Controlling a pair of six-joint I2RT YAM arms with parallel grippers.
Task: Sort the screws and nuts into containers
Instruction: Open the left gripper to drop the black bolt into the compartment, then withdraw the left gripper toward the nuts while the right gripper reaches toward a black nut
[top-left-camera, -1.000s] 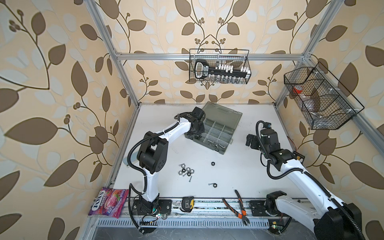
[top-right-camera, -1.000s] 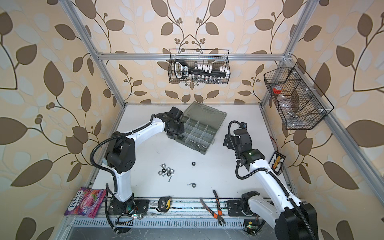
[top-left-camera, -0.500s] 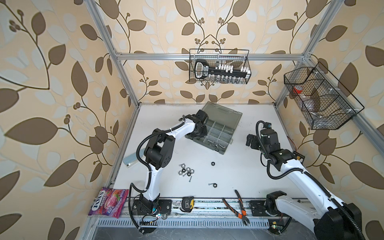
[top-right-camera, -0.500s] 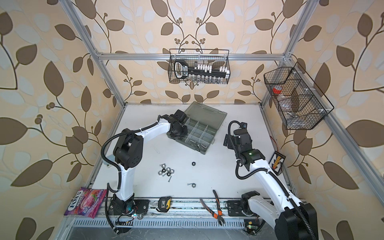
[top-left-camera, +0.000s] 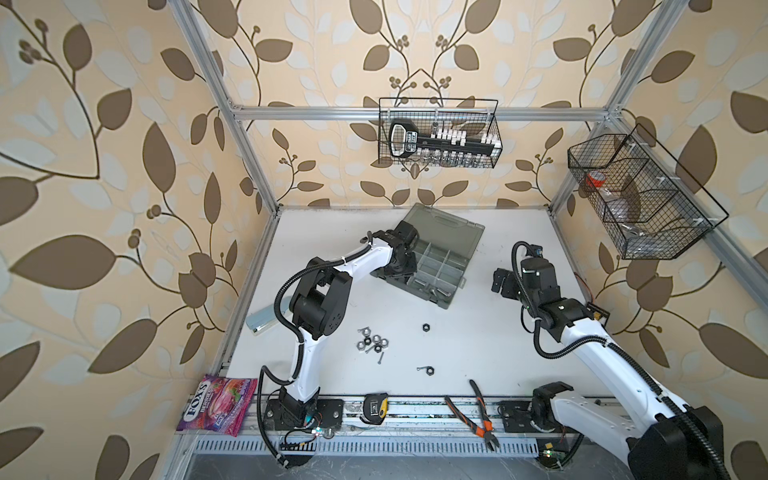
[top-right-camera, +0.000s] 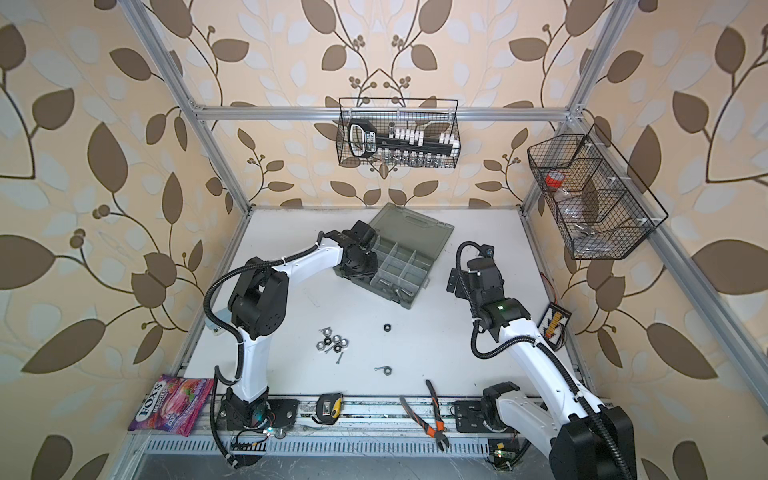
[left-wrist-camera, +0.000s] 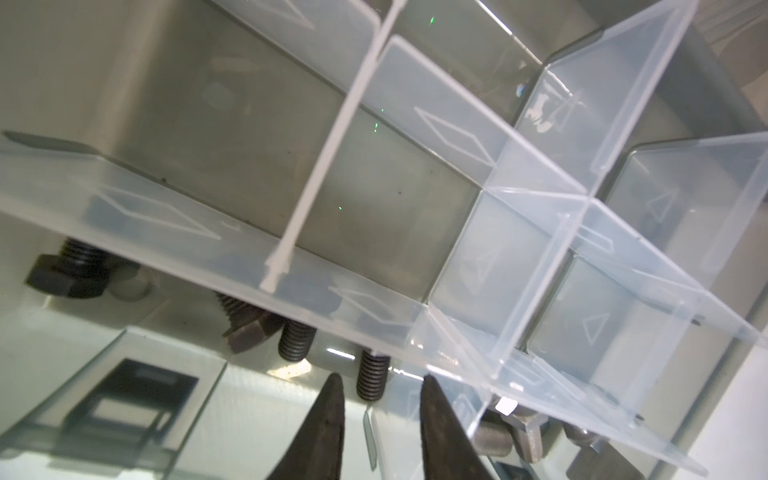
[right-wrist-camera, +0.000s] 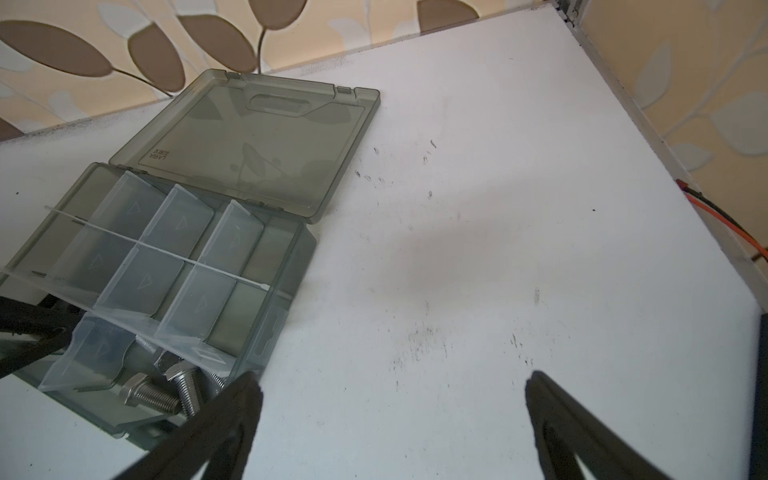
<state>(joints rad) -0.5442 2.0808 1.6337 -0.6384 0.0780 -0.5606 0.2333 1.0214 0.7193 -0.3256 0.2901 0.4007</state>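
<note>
Left claw: the left claw (left-wrist-camera: 380, 399) hangs in the organiser box (top-left-camera: 451, 270), over the corner compartment at the box's left end. Its tips are a narrow gap apart and grip nothing.
Black bolts: the black bolts (left-wrist-camera: 371, 376) lie loose on that compartment's floor. One shank sits just past the tips, its long axis in line with the gap and touching neither tip.
Silver bolts: the silver bolts (right-wrist-camera: 149, 392) lie in the next compartment along the front row.
Right claw: the right claw (right-wrist-camera: 390, 399) is spread wide and empty, above bare bench (top-left-camera: 478, 353) beside the box's right end.
Still loose: a cluster of nuts (top-left-camera: 372, 343) with a thin screw (top-left-camera: 380, 359) slanted at its edge, a lone black nut (top-left-camera: 426, 327), and another nut (top-left-camera: 430, 370) nearer the front.
What the next reach turns on: the cluster lies well apart from the box, toward the front of the bench and beside the left arm's own elbow. I'd judge the left arm the nearer one.
Left arm pose: elbow raised, forearm stretched out to the box, wrist tipped down.
Right arm pose: folded, with the claw aimed at the bench.
</note>
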